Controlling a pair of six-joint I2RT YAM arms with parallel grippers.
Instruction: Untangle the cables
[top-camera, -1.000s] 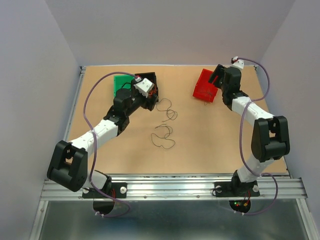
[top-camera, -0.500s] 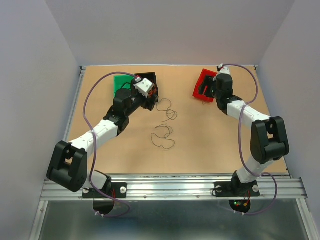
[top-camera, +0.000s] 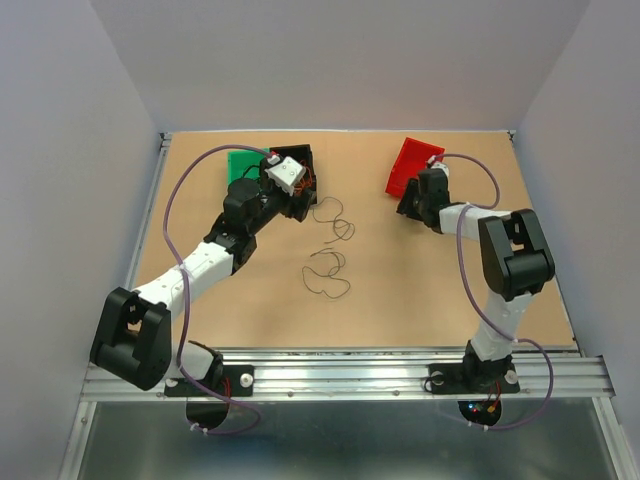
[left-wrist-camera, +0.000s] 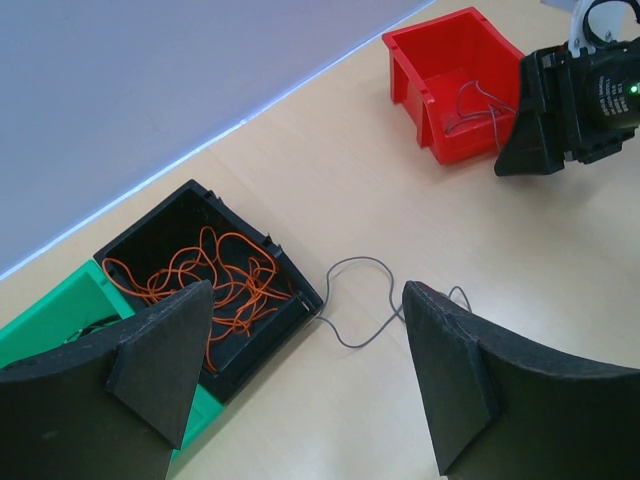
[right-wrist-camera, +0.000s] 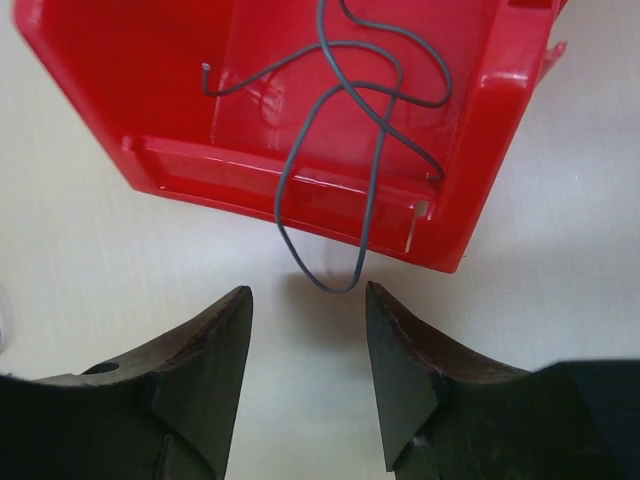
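Grey wire (right-wrist-camera: 347, 88) in the red bin (right-wrist-camera: 490, 130) shows from wrists, not overhead.

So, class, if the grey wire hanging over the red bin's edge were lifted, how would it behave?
Probably floppy but springy: the grey wire holds curls yet droops over the wall of the red bin. Likely light, being thin. Its loops might snag on the rim.

You'll find the black plastic bin (top-camera: 303, 153) toward the far left of the tan table (top-camera: 400, 270). A green bin (top-camera: 240, 163) touches the black bin's left side. The red bin (top-camera: 411, 162) stands well to the right of it. An aluminium rail (top-camera: 350, 375) runs along the near edge, well in front of the black bin.
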